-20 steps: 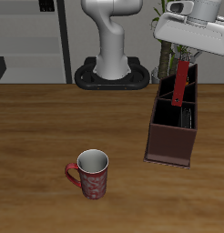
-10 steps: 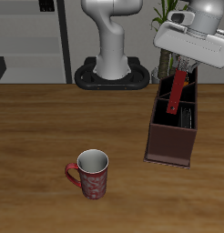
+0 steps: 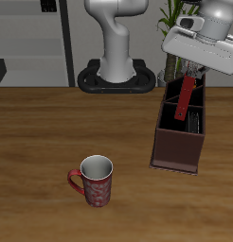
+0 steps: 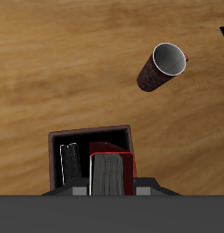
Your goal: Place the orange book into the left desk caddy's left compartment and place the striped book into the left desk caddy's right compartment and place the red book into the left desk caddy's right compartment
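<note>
The left desk caddy is a dark maroon box; it also shows in the wrist view. My gripper hangs over it, shut on the red book. The book tilts, with its lower end down inside the caddy. In the wrist view the red book sits between my fingers, over the caddy's inside. The striped book stands in the caddy right beside it. I cannot tell which compartment either book is in. The orange book is hidden.
A red-patterned mug stands on the wooden table nearer the front edge, well apart from the caddy, and shows in the wrist view. The robot's base and a plant are behind the caddy.
The red book has moved down towards the caddy, still leaning, its lower end sunk into the caddy. My gripper shifted slightly with it.
</note>
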Available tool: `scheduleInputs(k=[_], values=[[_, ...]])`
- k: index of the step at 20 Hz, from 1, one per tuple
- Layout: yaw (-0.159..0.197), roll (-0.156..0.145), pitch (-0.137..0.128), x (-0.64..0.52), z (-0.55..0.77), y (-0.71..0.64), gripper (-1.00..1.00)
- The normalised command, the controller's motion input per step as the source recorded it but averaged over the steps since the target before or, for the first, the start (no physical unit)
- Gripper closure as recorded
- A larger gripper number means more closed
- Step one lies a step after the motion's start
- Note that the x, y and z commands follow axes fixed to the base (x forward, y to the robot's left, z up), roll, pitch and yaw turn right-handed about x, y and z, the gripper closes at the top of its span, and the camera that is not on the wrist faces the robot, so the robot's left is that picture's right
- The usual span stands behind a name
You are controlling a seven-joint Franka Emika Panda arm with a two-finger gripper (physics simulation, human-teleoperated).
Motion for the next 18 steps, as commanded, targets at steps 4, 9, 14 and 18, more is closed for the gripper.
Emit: scheduleInputs(k=[4, 9, 14, 18], values=[[0.01, -0.001, -0.004, 0.02, -0.03, -0.03, 1.0], [-0.006, -0.004, 0.018, 0.05, -0.13, -0.01, 1.0], [0.01, 0.019, 0.021, 0.01, -0.18, 0.1, 1.0], [0.015, 0.015, 0.027, 0.03, -0.18, 0.08, 1.0]])
